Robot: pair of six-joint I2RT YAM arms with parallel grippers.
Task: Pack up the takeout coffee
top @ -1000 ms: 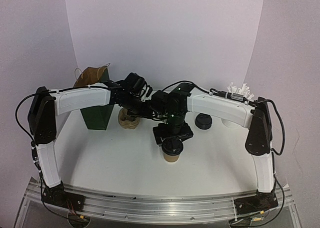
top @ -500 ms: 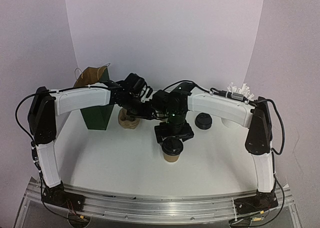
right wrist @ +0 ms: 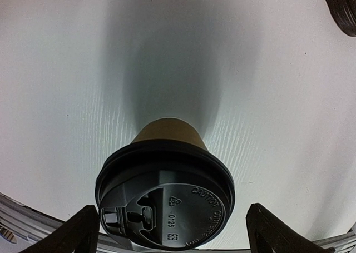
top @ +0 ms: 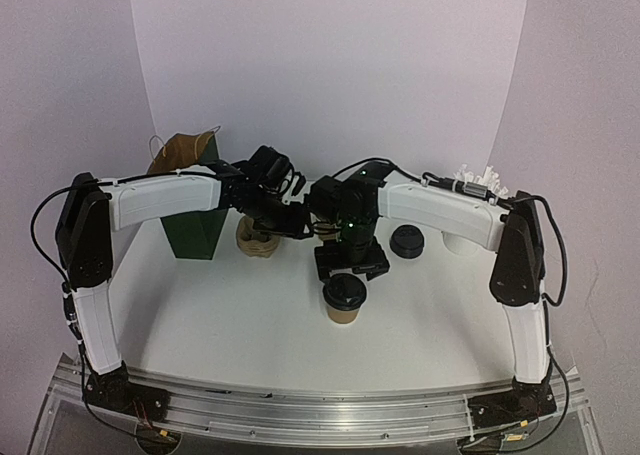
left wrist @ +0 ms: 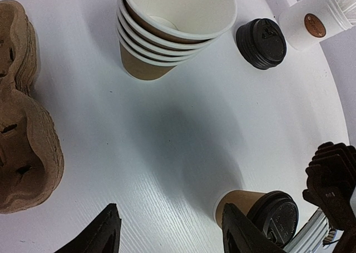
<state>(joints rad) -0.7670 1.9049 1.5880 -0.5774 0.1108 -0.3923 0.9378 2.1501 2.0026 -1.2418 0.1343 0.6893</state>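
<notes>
While the takeout coffee, a small brown kraft-paper cup under a black plastic dome lid (top: 344,297), stands out on the white table (top: 230,315), stage: early; nothing is packed and no grip is made.
Dark green paper bag with brown top and cord handles (top: 195,225): upright, well off to the left of both grippers; likely the destination. What is inside it cannot be told.
Brown moulded-pulp cup carrier (left wrist: 25,130): low and to the left of the left gripper, with no cup in it.
Left gripper (left wrist: 172,219): fingers apart with nothing between them, hanging over bare table.
Stack of lidless brown paper cups (left wrist: 172,30): ahead of the left gripper, apart from it.
Right gripper (right wrist: 172,214): spread wide, one finger on each side of the dome lid and above it. I can make out no contact, and it holds nothing.
Takeout coffee, place: directly beneath the right gripper, upright, just right of the left gripper's fingers.
Loose black plastic lid (top: 408,241): just right of the right gripper.
Tall white cup of wrapped sticks (top: 468,200): farther right again.
Done: the cup is lidded and the right gripper is lined up over it.
Left: closing on the cup, lifting it, carrying it leftward and setting it in.
</notes>
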